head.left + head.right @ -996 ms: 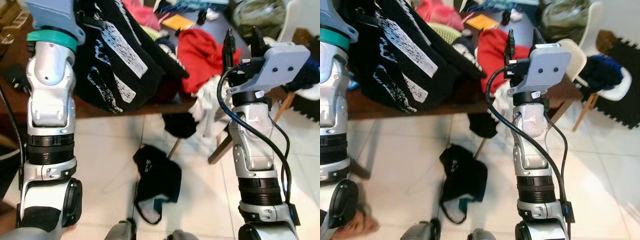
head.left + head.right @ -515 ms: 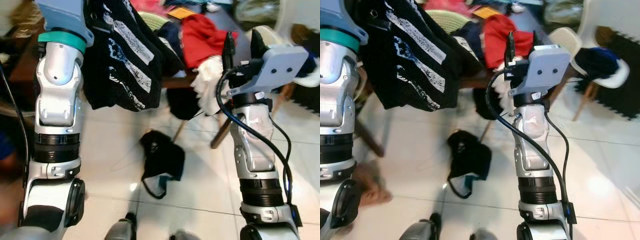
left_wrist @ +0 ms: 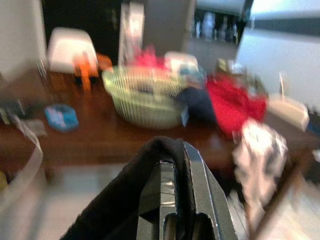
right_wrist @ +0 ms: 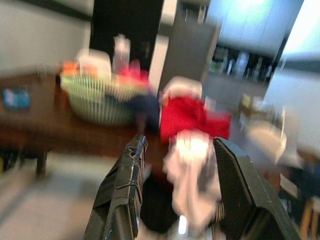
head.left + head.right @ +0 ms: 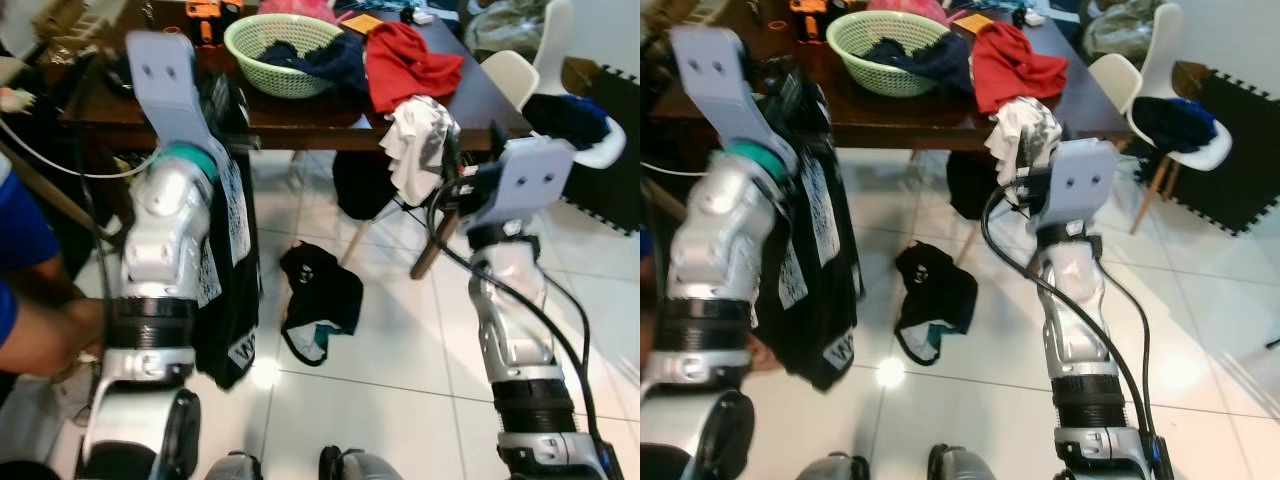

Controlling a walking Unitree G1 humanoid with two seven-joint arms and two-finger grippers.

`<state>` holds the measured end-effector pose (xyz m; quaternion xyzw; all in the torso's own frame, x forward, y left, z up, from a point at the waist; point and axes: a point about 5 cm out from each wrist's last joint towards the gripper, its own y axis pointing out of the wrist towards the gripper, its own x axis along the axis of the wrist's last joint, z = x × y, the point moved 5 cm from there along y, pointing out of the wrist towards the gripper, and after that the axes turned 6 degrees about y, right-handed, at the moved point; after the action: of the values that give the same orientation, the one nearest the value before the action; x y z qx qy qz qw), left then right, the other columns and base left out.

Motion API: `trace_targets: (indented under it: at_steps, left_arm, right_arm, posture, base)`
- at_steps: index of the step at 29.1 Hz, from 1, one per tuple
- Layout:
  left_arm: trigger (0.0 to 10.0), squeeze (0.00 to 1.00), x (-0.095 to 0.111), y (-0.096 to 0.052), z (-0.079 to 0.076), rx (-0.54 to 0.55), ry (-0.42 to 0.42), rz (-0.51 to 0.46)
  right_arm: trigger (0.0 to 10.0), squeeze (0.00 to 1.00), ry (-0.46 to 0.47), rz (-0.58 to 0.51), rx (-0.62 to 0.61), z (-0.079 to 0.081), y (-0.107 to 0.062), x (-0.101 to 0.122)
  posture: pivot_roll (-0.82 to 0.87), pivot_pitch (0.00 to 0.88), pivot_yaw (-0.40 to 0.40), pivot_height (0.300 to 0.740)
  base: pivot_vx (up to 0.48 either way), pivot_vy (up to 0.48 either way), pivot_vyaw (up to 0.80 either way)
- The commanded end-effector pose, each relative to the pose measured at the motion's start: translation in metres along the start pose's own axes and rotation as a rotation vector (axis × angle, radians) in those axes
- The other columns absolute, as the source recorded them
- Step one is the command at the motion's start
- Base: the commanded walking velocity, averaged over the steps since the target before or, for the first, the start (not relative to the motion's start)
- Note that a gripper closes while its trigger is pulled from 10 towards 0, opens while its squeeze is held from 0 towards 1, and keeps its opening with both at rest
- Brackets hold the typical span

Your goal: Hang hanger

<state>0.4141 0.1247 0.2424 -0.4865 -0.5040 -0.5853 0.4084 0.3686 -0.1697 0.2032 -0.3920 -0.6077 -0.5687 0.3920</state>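
Two silver arms frame my view of a cluttered room. My left gripper (image 3: 175, 200) is raised beside a dark wooden table (image 5: 300, 112), its fingers (image 3: 197, 190) clenched on the black garment (image 5: 232, 290) with white lettering, which hangs down along the left arm toward the tiled floor (image 5: 400, 350). I cannot make out a hanger inside the cloth; in the left wrist view the black fabric drapes over the closed fingers. My right gripper (image 4: 175, 195) is lifted in front of the table's near corner, its fingers (image 4: 127, 190) spread apart and holding nothing, pointed at a white and grey cloth (image 5: 420, 145) hanging off the table edge. On the table sit a pale green basket (image 5: 283, 55) holding dark clothes, and just beside it a red garment (image 5: 408, 62). A small black garment (image 5: 320, 300) lies crumpled on the floor between my arms. White chairs (image 5: 520, 70) stand past the table on the right, one with dark blue clothing (image 5: 570, 115) on its seat. A person's bare legs in blue shorts show at the left edge.
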Motion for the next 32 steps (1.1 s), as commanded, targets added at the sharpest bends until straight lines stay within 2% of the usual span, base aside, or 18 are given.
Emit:
trace_targets:
  at_steps: [1, 2, 3, 4, 6, 7, 8, 9, 10, 12, 14, 15, 16, 18, 20, 25, 30, 32]
  left_arm:
    - [10.0, 0.0, -0.025, -0.003, -0.013, -0.055, -0.001, 0.076]
    - [10.0, 0.0, -0.049, -0.01, -0.017, -0.07, 0.011, 0.142]
    - [10.0, 0.0, -0.064, -0.015, -0.018, -0.079, 0.022, 0.183]
    - [10.0, 0.0, -0.064, -0.015, -0.018, -0.079, 0.022, 0.183]
    - [10.0, 0.0, -0.097, -0.028, -0.015, -0.068, 0.103, 0.255]
    - [10.0, 0.0, -0.097, -0.028, -0.015, -0.068, 0.103, 0.255]
    - [10.0, 0.0, -0.108, -0.034, -0.013, -0.066, 0.135, 0.281]
    - [10.0, 0.0, -0.128, -0.046, -0.01, -0.063, 0.16, 0.33]
    - [10.0, 0.0, -0.128, -0.046, -0.01, -0.063, 0.16, 0.33]
    - [10.0, 0.0, -0.16, -0.068, -0.002, -0.049, 0.197, 0.408]
    - [10.0, 0.0, -0.16, -0.068, -0.002, -0.049, 0.197, 0.408]
    - [10.0, 0.0, -0.173, -0.079, 0.001, -0.041, 0.204, 0.441]
    - [10.0, 0.0, -0.173, -0.079, 0.001, -0.041, 0.204, 0.441]
    - [10.0, 0.0, -0.206, -0.112, 0.009, -0.017, 0.237, 0.542]
    - [10.0, 0.0, -0.224, -0.133, 0.016, 0.007, 0.279, 0.597]
    - [10.0, 0.0, -0.229, -0.143, 0.025, 0.042, 0.325, 0.61]
    - [10.0, 0.0, -0.227, -0.144, 0.037, 0.084, 0.328, 0.601]
    - [10.0, 0.0, -0.213, -0.133, 0.046, 0.114, 0.311, 0.558]
  right_arm:
    - [10.0, 0.0, -0.002, 0.083, -0.018, -0.012, -0.01, -0.022]
    - [10.0, 0.0, -0.001, 0.155, -0.02, -0.016, -0.02, -0.042]
    - [10.0, 0.0, 0.001, 0.203, -0.02, -0.018, -0.027, -0.054]
    - [10.0, 0.0, 0.001, 0.203, -0.02, -0.018, -0.027, -0.054]
    - [10.0, 0.0, -0.01, 0.302, -0.026, -0.023, -0.044, -0.081]
    - [10.0, 0.0, -0.01, 0.302, -0.026, -0.023, -0.044, -0.081]
    - [10.0, 0.0, -0.009, 0.339, -0.028, -0.023, -0.05, -0.091]
    - [10.0, 0.0, 0.0, 0.41, -0.029, -0.023, -0.062, -0.109]
    - [10.0, 0.0, 0.0, 0.41, -0.029, -0.023, -0.062, -0.109]
    - [10.0, 0.0, -0.012, 0.521, -0.024, -0.019, -0.085, -0.137]
    - [10.0, 0.0, -0.012, 0.521, -0.024, -0.019, -0.085, -0.137]
    - [10.0, 0.0, -0.008, 0.569, -0.019, -0.016, -0.095, -0.148]
    - [10.0, 0.0, -0.008, 0.569, -0.019, -0.016, -0.095, -0.148]
    - [10.0, 0.0, -0.042, 0.642, -0.026, -0.016, -0.113, -0.164]
    - [10.0, 0.0, -0.038, 0.677, -0.055, -0.021, -0.122, -0.171]
    - [10.0, 0.0, -0.019, 0.681, -0.118, -0.034, -0.123, -0.172]
    - [10.0, 0.0, -0.027, 0.678, -0.075, -0.023, -0.125, -0.174]
    - [10.0, 0.0, -0.012, 0.667, -0.045, -0.009, -0.128, -0.174]
  posture:
    - [0.0, 0.05, -0.029, 0.74]
    - [-0.01, 0.049, -0.033, 0.74]
    - [-0.01, 0.049, -0.033, 0.74]
    - [-0.01, 0.049, -0.033, 0.74]
    - [-0.01, 0.05, -0.032, 0.74]
    - [-0.01, 0.05, -0.032, 0.74]
    - [-0.01, 0.05, -0.032, 0.74]
    - [0.0, 0.052, -0.026, 0.74]
    - [0.0, 0.052, -0.026, 0.74]
    - [0.0, 0.058, -0.016, 0.74]
    - [0.0, 0.058, -0.016, 0.74]
    - [-0.01, 0.07, -0.014, 0.74]
    - [-0.01, 0.07, -0.014, 0.74]
    - [-0.02, 0.082, -0.005, 0.74]
    - [-0.02, 0.088, -0.003, 0.74]
    - [-0.03, 0.094, 0.006, 0.74]
    - [-0.02, 0.112, 0.024, 0.74]
    - [-0.01, 0.12, 0.03, 0.74]
  base:
    - [0.0, 0.0, 0.0]
    - [0.0, 0.0, 0.0]
    - [0.0, 0.0, 0.0]
    - [0.0, 0.0, 0.0]
    - [0.0, 0.0, 0.0]
    - [0.0, 0.0, 0.0]
    - [0.0, 0.0, 0.0]
    - [0.0, 0.0, 0.0]
    - [0.0, 0.0, 0.0]
    - [0.0, 0.0, 0.0]
    - [0.0, 0.0, 0.0]
    - [0.0, 0.0, 0.0]
    - [0.0, 0.0, 0.0]
    - [0.0, 0.0, 0.0]
    - [0.0, 0.0, 0.0]
    - [0.0, 0.0, 0.0]
    - [0.0, 0.0, -0.32]
    - [0.0, 0.0, -0.8]
